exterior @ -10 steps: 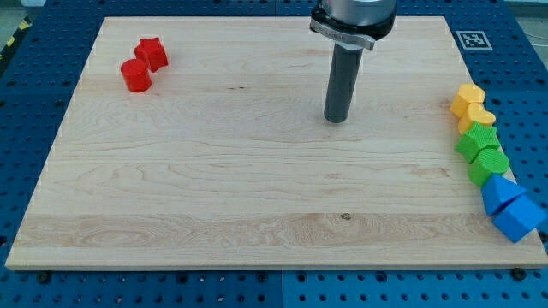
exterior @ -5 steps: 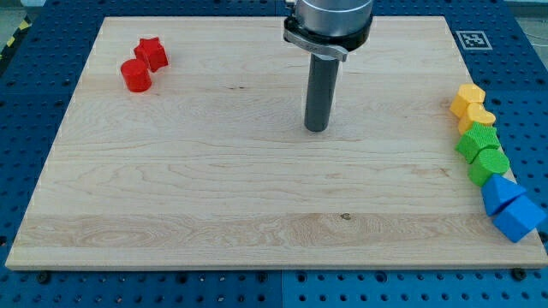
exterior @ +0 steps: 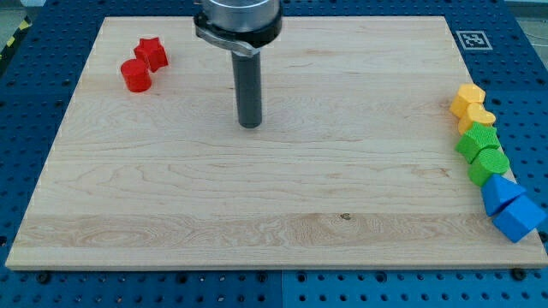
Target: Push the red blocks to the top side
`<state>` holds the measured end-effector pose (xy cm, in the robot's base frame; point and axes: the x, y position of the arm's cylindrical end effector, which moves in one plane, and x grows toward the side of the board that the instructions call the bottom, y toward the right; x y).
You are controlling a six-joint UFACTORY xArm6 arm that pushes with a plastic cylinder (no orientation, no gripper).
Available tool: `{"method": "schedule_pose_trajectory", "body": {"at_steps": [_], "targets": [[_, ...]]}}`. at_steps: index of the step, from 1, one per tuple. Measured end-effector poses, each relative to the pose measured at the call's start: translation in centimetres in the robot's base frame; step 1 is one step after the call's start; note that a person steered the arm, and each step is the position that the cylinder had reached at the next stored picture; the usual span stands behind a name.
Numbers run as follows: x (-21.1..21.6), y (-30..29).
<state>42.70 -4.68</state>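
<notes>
Two red blocks sit near the board's top left: a red star (exterior: 151,53) and, touching it at its lower left, a red cylinder (exterior: 135,75). My tip (exterior: 250,125) rests on the board a little left of centre. It is well to the right of the red blocks and somewhat lower than them, touching no block.
A column of blocks lines the board's right edge: two yellow blocks (exterior: 468,100) (exterior: 478,118), two green blocks (exterior: 477,141) (exterior: 490,163), two blue blocks (exterior: 498,192) (exterior: 519,217). A fiducial tag (exterior: 473,39) marks the top right corner. The wooden board (exterior: 257,214) lies on a blue pegboard table.
My tip has slid steadily to the view's left, from right of centre to left of centre, closer to the red blocks. No block has moved.
</notes>
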Motion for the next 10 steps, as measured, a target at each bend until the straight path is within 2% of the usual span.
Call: {"method": "schedule_pose_trajectory", "body": {"at_steps": [4, 6, 10], "targets": [[-0.1, -12.9], [-5.4, -17.9], [-9.0, -17.9]]}}
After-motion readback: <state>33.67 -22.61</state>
